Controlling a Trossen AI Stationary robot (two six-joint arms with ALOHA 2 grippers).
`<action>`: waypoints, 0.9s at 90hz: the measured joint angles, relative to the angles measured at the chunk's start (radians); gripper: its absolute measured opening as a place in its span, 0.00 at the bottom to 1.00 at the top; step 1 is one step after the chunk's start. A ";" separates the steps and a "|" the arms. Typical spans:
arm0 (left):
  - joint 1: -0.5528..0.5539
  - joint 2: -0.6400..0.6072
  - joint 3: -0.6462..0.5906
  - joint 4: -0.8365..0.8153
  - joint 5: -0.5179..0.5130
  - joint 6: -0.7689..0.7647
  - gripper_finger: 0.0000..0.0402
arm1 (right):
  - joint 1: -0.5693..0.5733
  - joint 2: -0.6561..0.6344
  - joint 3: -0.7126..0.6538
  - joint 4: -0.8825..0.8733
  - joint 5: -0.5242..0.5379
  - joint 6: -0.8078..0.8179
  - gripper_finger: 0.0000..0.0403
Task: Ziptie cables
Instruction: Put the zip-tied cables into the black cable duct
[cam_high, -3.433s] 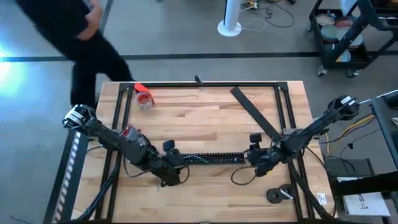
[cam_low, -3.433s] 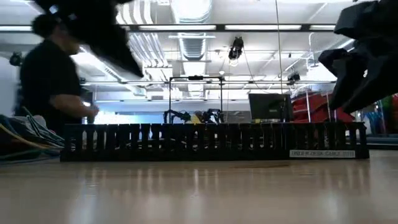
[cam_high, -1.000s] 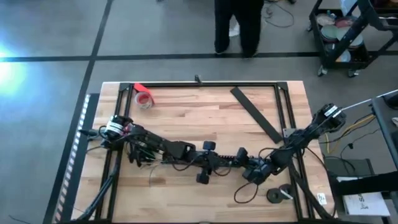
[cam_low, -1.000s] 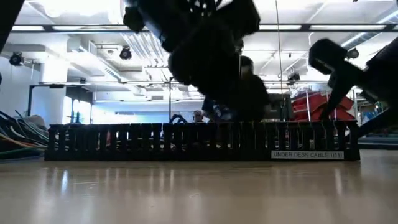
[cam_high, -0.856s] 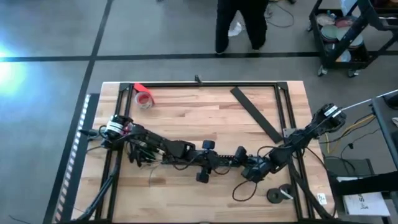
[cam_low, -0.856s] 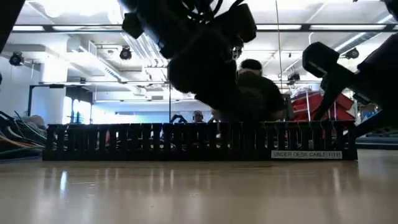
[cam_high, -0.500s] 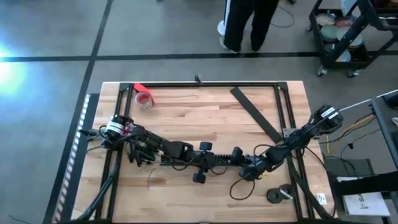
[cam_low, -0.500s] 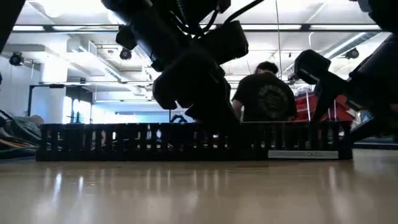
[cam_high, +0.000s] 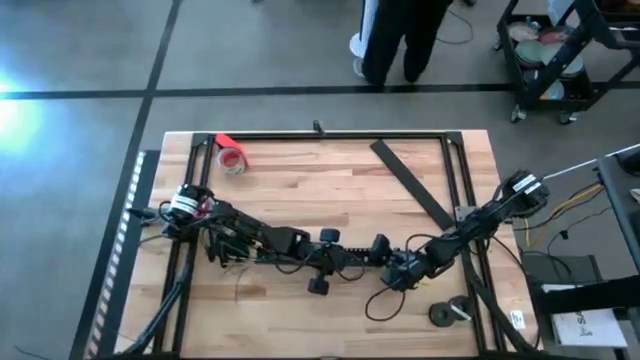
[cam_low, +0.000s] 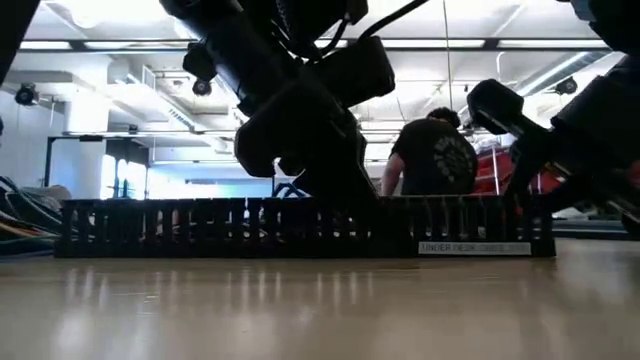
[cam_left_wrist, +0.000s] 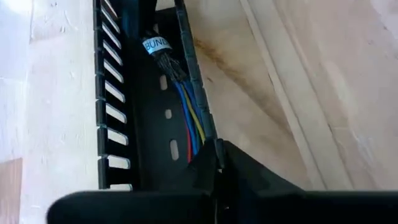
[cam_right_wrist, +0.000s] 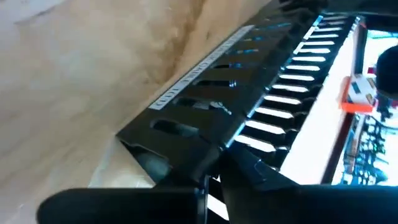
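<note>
Your cables (cam_left_wrist: 189, 127) run lengthwise inside the slotted cable duct (cam_left_wrist: 134, 124); left end effector (cam_left_wrist: 214, 163) grips its wall; right end effector (cam_right_wrist: 211, 168) clamps its end.

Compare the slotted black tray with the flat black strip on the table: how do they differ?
The slotted tray has comb-like walls and holds coloured wires; the flat strip is plain. The tray runs left to right; the strip lies diagonally. Both are long and black.

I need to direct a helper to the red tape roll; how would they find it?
On the wooden table, go to the far left corner inside the black frame. The tape roll lies there alone, the only red thing on the table, far from the right arm.
</note>
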 joint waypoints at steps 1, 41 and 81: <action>0.000 0.000 0.000 -0.002 0.000 -0.003 0.01 | 0.001 -0.001 0.000 -0.001 0.000 0.006 0.03; 0.001 -0.008 -0.006 -0.028 0.002 -0.059 0.00 | 0.064 -0.076 0.001 -0.153 0.003 0.160 0.01; 0.002 -0.011 -0.008 -0.032 0.002 -0.086 0.00 | 0.135 -0.093 0.001 -0.320 -0.012 0.272 0.01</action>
